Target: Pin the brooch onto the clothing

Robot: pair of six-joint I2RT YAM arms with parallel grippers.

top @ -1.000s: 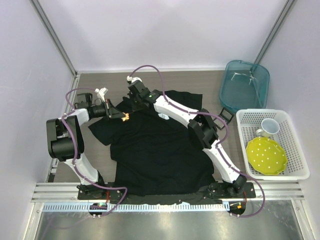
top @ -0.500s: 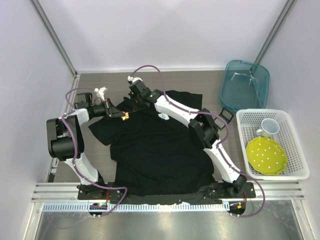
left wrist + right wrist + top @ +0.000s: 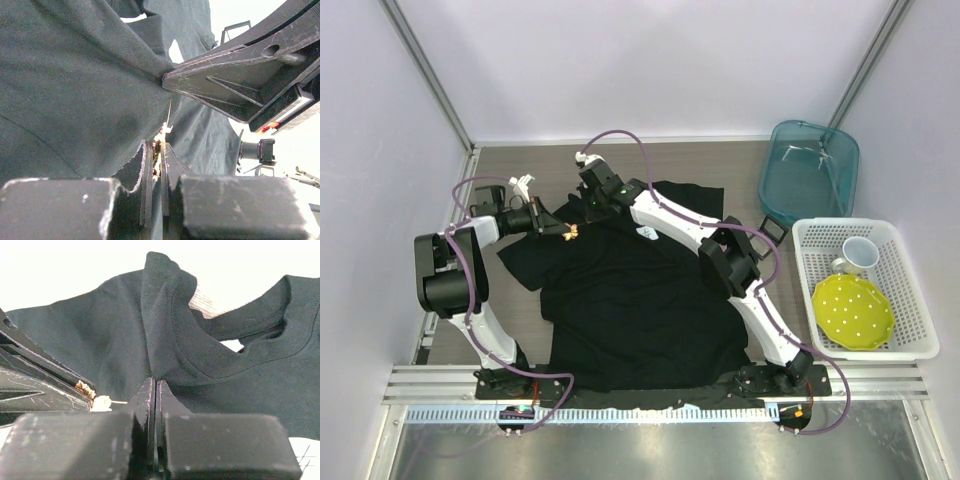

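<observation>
The clothing (image 3: 640,300), a black T-shirt, lies spread on the table. My right gripper (image 3: 582,207) is shut on a raised fold of it near the collar (image 3: 200,347); in the right wrist view its jaws (image 3: 154,382) pinch the fabric. My left gripper (image 3: 560,231) is shut on the brooch (image 3: 571,233), a small orange-gold piece. In the left wrist view the brooch (image 3: 159,146) sits between the shut jaws, its thin pin pointing up at the pinched fold (image 3: 150,70). The brooch (image 3: 102,402) also shows at the lower left of the right wrist view, pin tip close to the fabric.
A small white label (image 3: 648,234) marks the shirt's chest. A teal bin (image 3: 810,170) stands at the back right. In front of it a white basket (image 3: 910,300) holds a yellow dotted plate (image 3: 853,310) and a mug (image 3: 860,255).
Hardly anything differs. Both grippers keep their holds and stay close together at the shirt's left shoulder, with only a slight shift of the right arm.
</observation>
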